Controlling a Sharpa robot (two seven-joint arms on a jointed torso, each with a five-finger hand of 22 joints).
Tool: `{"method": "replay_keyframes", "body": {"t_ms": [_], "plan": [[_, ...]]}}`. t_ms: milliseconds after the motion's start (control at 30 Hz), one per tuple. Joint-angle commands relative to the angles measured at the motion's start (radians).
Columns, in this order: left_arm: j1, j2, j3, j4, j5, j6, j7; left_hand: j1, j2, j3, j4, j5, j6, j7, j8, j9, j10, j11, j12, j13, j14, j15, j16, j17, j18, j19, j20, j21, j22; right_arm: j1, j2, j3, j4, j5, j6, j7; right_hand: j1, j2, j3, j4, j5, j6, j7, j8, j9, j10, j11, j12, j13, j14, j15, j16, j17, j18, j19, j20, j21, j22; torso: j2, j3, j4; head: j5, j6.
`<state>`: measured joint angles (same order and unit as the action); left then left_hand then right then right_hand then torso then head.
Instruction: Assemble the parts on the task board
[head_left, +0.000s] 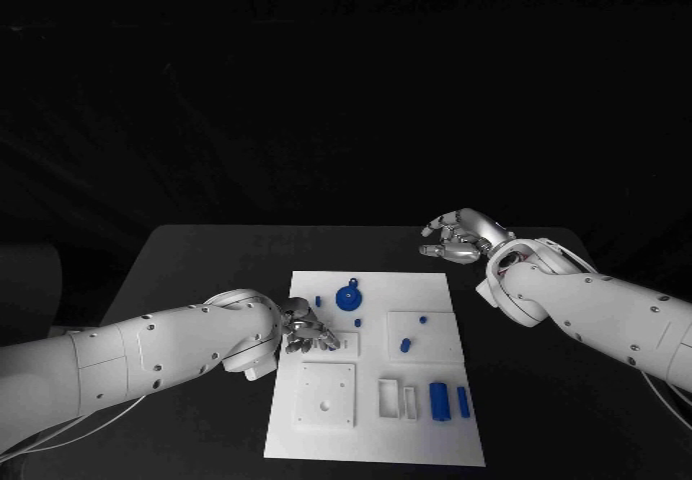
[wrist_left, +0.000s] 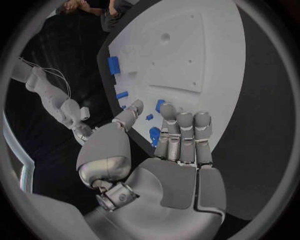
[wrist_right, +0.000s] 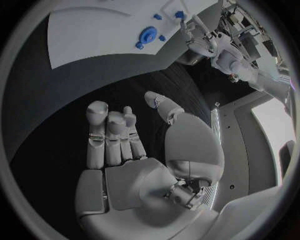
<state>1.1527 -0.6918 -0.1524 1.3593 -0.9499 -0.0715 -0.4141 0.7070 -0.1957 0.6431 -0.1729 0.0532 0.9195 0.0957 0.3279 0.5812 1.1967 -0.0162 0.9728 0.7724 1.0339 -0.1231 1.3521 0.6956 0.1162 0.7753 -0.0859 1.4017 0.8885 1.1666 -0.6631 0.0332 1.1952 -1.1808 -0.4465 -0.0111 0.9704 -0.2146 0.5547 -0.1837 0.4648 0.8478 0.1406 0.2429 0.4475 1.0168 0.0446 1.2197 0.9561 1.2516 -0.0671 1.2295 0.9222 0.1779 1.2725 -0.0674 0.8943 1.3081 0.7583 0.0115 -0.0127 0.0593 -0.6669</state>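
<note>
The white task board (head_left: 378, 425) lies mid-table. A round blue part (head_left: 348, 296) stands near its far edge, small blue pieces (head_left: 405, 345) lie around the middle, and two blue cylinders (head_left: 438, 401) lie near the front right. My left hand (head_left: 307, 330) hovers over the board's left edge, fingers pointing down, holding nothing. In the left wrist view its fingers (wrist_left: 181, 130) and thumb stand apart over the board (wrist_left: 187, 50), with small blue pieces (wrist_left: 159, 105) beyond the fingertips. My right hand (head_left: 462, 238) hangs empty over the bare table past the board's far right corner; its fingers (wrist_right: 112, 130) are loosely bent.
White raised blocks and recesses (head_left: 326, 395) sit on the board's front half. Black table (head_left: 202, 270) surrounds the board on all sides. The right wrist view shows the board (wrist_right: 94, 30), the round blue part (wrist_right: 148, 35) and my left arm (wrist_right: 200, 30) beyond it.
</note>
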Motion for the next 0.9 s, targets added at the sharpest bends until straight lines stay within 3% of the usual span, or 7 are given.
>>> {"method": "replay_keyframes", "body": {"t_ms": [33, 167, 400, 567, 733, 900], "plan": [[0.001, 0.009, 0.000, -0.004, -0.052, 0.004, -0.021, -0.010, -0.013, -0.005, 0.029, -0.005, 0.004, -0.004, 0.007, 0.004, -0.002, -0.006, 0.001, -0.001, -0.002, -0.002, 0.003, -0.001, 0.001, -0.007, -0.131, -0.005, -0.003, -0.001, 0.001, 0.000, 0.001, -0.011, 0.012, 0.005, 0.008, 0.004, -0.001, -0.007, -0.003, -0.013, 0.018, 0.004, -0.002, -0.006, 0.000, 0.004, -0.001, 0.003, 0.000, 0.003, -0.001, 0.084, 0.001, -0.009, -0.005, 0.015, 0.000, 0.0003, -0.0009, 0.001, 0.000], [0.001, 0.024, 0.000, -0.017, -0.084, 0.009, -0.033, -0.044, -0.012, -0.018, 0.083, -0.005, 0.024, -0.012, 0.022, 0.013, 0.002, -0.013, 0.002, -0.002, 0.001, -0.008, 0.007, -0.001, 0.004, -0.007, -0.133, -0.003, -0.006, -0.001, 0.002, 0.000, 0.002, -0.011, 0.013, 0.004, 0.008, 0.004, -0.002, -0.007, -0.003, -0.013, 0.018, 0.004, -0.002, -0.006, 0.000, 0.004, -0.001, 0.003, 0.001, 0.003, -0.001, 0.084, 0.001, -0.009, -0.005, 0.015, 0.000, 0.0004, -0.0009, 0.001, 0.000], [0.001, 0.043, -0.001, -0.035, -0.104, 0.012, -0.042, -0.045, 0.019, -0.035, 0.091, -0.005, 0.069, -0.028, 0.050, 0.029, 0.015, -0.029, 0.008, -0.001, 0.009, -0.022, 0.015, 0.001, 0.010, -0.005, -0.139, 0.008, -0.005, -0.001, 0.001, 0.000, 0.002, -0.011, 0.013, 0.004, 0.008, 0.004, -0.002, -0.007, -0.003, -0.013, 0.018, 0.004, -0.002, -0.006, 0.000, 0.004, -0.001, 0.003, 0.001, 0.003, -0.001, 0.084, 0.001, -0.009, -0.005, 0.015, 0.001, -0.0003, -0.0012, 0.001, 0.000], [0.001, 0.055, -0.001, -0.050, -0.109, 0.014, -0.043, -0.043, 0.061, -0.049, 0.082, -0.005, 0.092, -0.039, 0.066, 0.042, 0.024, -0.038, 0.013, 0.000, 0.014, -0.031, 0.021, 0.002, 0.013, -0.003, -0.143, 0.015, -0.005, -0.001, 0.002, 0.000, 0.003, -0.011, 0.013, 0.003, 0.007, 0.004, -0.002, -0.007, -0.003, -0.013, 0.018, 0.004, -0.002, -0.006, 0.000, 0.005, -0.002, 0.003, 0.001, 0.003, -0.001, 0.084, 0.001, -0.009, -0.005, 0.015, 0.001, -0.0002, -0.0001, 0.000, -0.001], [0.000, 0.060, -0.001, -0.054, -0.110, 0.031, -0.044, -0.030, 0.105, -0.067, 0.048, -0.005, 0.115, -0.048, 0.079, 0.054, 0.034, -0.047, 0.017, 0.001, 0.020, -0.039, 0.028, 0.004, 0.015, -0.002, -0.147, 0.024, -0.005, -0.001, 0.002, 0.000, 0.002, -0.012, 0.014, 0.003, 0.007, 0.004, -0.002, -0.007, -0.003, -0.013, 0.018, 0.004, -0.002, -0.006, 0.000, 0.005, -0.002, 0.003, 0.001, 0.003, -0.001, 0.084, 0.002, -0.009, -0.005, 0.015, 0.000, -0.0005, -0.0011, 0.000, -0.002], [0.000, 0.065, -0.002, -0.058, -0.110, 0.043, -0.042, -0.018, 0.121, -0.073, 0.021, -0.004, 0.134, -0.054, 0.087, 0.060, 0.044, -0.053, 0.021, 0.001, 0.025, -0.045, 0.033, 0.005, 0.017, 0.000, -0.150, 0.030, -0.005, -0.001, 0.002, 0.000, 0.001, -0.012, 0.015, 0.003, 0.006, 0.004, -0.002, -0.007, -0.003, -0.013, 0.019, 0.004, -0.002, -0.006, 0.000, 0.005, -0.002, 0.003, 0.001, 0.003, -0.001, 0.084, 0.002, -0.008, -0.005, 0.015, 0.000, -0.0008, 0.0001, -0.002, -0.003]]}}
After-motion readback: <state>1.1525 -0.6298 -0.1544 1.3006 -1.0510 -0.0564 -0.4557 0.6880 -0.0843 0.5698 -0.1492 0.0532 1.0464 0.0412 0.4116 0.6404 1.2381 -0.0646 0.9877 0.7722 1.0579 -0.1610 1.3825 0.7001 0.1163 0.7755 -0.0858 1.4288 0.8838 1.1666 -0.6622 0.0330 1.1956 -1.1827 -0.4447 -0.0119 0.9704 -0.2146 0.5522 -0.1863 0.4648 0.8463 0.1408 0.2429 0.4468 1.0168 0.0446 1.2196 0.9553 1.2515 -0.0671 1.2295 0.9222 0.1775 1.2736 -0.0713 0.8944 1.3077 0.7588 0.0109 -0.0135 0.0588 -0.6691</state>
